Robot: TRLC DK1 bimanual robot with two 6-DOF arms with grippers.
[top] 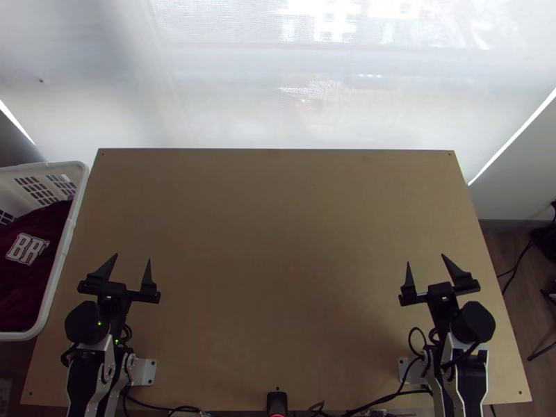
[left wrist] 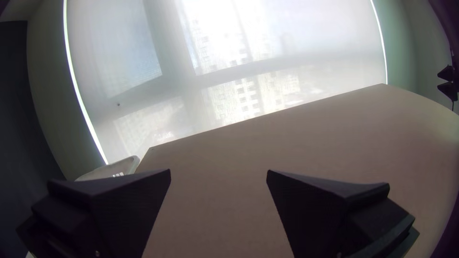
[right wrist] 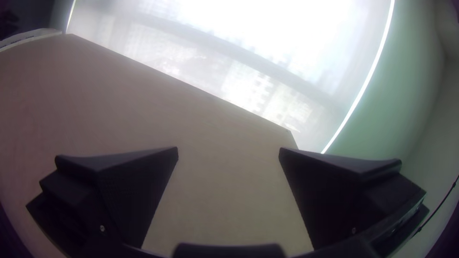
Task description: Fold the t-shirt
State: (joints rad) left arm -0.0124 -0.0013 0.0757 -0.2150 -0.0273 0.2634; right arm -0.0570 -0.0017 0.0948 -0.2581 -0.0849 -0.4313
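In the top view my left gripper [top: 132, 264] is open over the table's lower left part, with nothing between its fingers. My right gripper [top: 426, 263] stands open in the same way at the lower right. Dark maroon cloth with white lettering [top: 43, 267] lies bunched in the white basket [top: 69, 243] beyond the table's left edge; whether it is a t-shirt I cannot tell. In the left wrist view my left gripper [left wrist: 218, 172] has its two black fingers wide apart. The right wrist view has my right gripper [right wrist: 228, 150] with a wide gap between its fingers.
The wooden table [top: 278, 229] stretches between the arms, its bare surface reaching to a pale translucent blind [top: 229, 104] at the far side. Black cables [top: 368, 402] run along the near edge between the arm bases. The basket's rim stands close to the table's left edge.
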